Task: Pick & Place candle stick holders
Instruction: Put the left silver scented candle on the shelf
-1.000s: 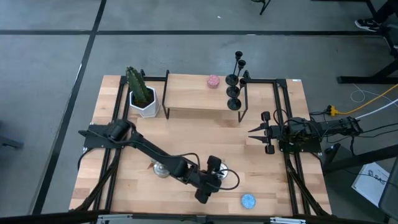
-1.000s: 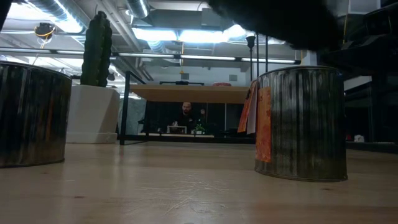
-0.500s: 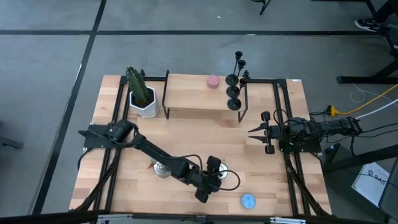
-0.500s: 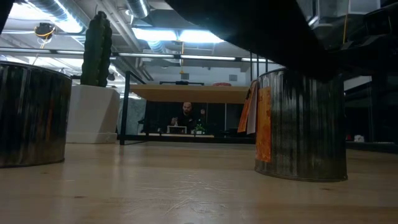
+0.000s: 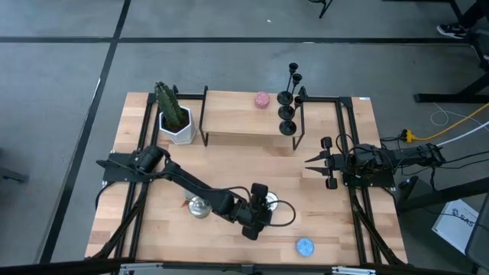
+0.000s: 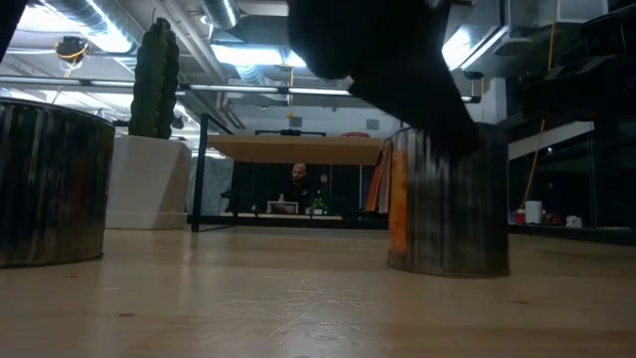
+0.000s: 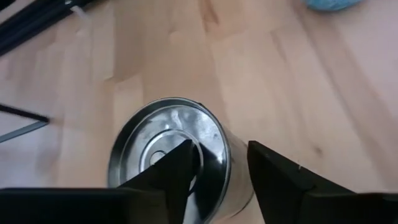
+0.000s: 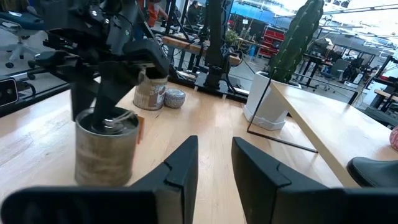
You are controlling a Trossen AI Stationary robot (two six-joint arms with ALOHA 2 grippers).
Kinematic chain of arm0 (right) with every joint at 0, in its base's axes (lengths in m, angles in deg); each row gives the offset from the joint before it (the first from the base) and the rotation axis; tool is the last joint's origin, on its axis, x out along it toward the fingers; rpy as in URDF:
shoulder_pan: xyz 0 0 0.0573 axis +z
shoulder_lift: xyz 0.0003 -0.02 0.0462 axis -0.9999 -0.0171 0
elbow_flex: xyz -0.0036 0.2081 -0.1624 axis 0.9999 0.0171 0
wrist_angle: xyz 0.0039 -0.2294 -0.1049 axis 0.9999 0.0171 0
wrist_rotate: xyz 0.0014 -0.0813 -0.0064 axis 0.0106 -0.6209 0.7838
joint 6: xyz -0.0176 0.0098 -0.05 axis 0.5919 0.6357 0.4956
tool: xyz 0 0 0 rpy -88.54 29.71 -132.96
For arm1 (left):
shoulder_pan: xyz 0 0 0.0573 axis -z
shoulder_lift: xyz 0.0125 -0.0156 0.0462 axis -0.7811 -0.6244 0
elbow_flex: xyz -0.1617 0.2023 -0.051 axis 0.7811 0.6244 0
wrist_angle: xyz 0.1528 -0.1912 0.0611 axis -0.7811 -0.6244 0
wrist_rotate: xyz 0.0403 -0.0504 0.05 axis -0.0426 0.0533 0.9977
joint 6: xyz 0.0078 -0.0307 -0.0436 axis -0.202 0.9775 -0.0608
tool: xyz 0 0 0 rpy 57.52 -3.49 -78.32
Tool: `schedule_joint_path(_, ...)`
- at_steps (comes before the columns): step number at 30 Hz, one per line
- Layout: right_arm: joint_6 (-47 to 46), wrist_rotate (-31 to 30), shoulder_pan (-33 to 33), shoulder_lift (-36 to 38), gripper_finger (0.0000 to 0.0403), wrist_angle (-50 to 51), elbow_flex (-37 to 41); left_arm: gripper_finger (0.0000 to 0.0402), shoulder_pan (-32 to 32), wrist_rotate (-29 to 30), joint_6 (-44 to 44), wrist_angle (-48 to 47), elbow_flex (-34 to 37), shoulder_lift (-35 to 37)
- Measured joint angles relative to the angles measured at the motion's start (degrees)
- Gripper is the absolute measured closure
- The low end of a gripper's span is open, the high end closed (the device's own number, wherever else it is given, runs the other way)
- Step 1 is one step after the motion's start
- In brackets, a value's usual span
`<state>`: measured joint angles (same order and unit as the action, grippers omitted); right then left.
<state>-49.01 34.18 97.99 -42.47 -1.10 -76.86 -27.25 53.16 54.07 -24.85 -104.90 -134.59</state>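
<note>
**Holders on the shelf, left gripper on a tin**

The holders [image 5: 288, 99] stand in a tight group at the right end of the raised shelf [image 5: 237, 114] at the table's far side, well apart from both arms; a pink disc [image 5: 262, 99] lies on the shelf just beside them.

The left gripper [image 5: 260, 211] is at the near middle of the table [image 5: 336, 229]. Its fingers [image 7: 171, 171] straddle the rim of an open tin [image 7: 171, 146], one inside the wall and one outside, closing on that wall. From the low view this tin [image 6: 447, 209] stands upright on the wood with an orange label on its side. A second tin [image 5: 199, 206] sits beside the left arm, on its other side. A blue disc [image 5: 305, 246] lies near the front edge.

The right gripper [image 5: 309, 162] waits at the right side of the table, its fingers [image 8: 180, 165] parted and holding nothing.

A cactus [image 5: 170, 107] in a white pot [image 5: 178, 130] stands at the far left corner.
</note>
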Motion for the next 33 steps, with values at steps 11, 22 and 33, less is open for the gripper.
schedule_joint_path(11,0.0,0.0,0.0,0.0,0.0302,0.0,0.0,0.0356,-2.0,0.9,-2.5,-0.1,0.0,0.0)
schedule_joint_path(22,0.0,0.0,0.0,0.0,0.0302,0.0,0.0,0.0393,-3.7,0.7,-0.8,0.2,0.0,0.0)
schedule_joint_path(33,0.0,0.0,0.0,0.0,0.0302,0.0,0.0,0.0397,-4.1,-0.3,-0.6,0.4,0.1,0.0)
